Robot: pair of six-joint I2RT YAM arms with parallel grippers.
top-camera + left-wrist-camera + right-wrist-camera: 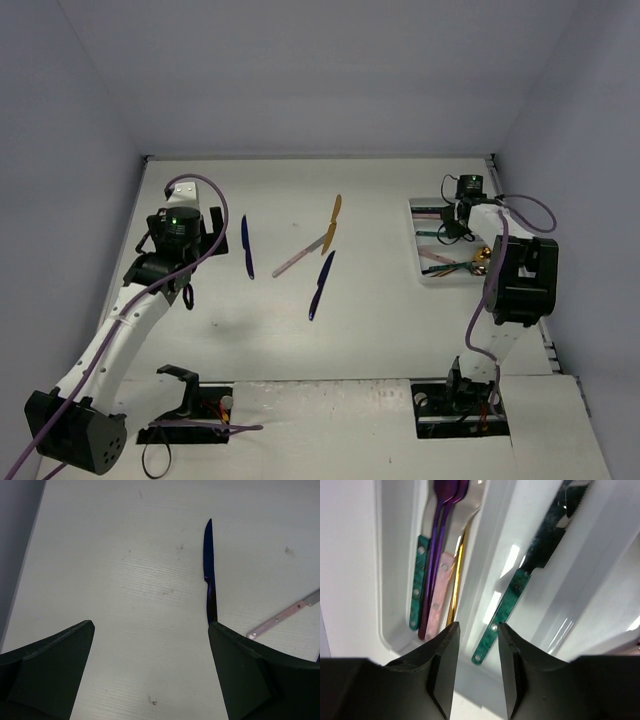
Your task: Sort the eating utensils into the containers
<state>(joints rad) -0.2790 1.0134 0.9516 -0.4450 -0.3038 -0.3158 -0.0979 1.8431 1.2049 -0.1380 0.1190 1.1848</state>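
Bench (380, 330): white, walled in, arms mounted at the near edge. All positions below are relative to the tray.

Left arm (130, 320): reaches out well left of the tray. Left gripper (151, 630) hangs over bare bench, fingers (60, 665) spread wide, nothing between them.

Right arm (520, 280): folded over the tray. Right gripper (478, 630) points down into the tray. Fingers (445, 670) are a narrow gap apart and not clamped on anything. The butt of a knife handle shows through the gap, but it's lying in the tray.

Tray (430, 215): white, long compartments, at the far right of the bench.
- Outer compartment, left in the wrist view: teal handle (418, 580), purple utensils (437, 555), pink handle (439, 590) and a gold utensil (457, 575), packed side by side, roughly parallel.
- Next compartment over: teal-handled knife (505, 605) with a dark serrated blade, alone, slightly skewed against the divider.
- The top view shows something gold and rounded (483, 258) at the tray's near side. Can't tell which piece it is.

Four loose utensils, all on the bench left of the tray:
- Gold utensil (332, 225) sits closest to the tray.
- Pink-handled piece (300, 255) touches or nearly touches the gold one's near end.
- Dark blue utensil (321, 285) sits just nearer the arms than those two.
- Dark blue knife (246, 245) is furthest from the tray. It's serrated, and its handle end reaches the left gripper's right finger in the wrist view.
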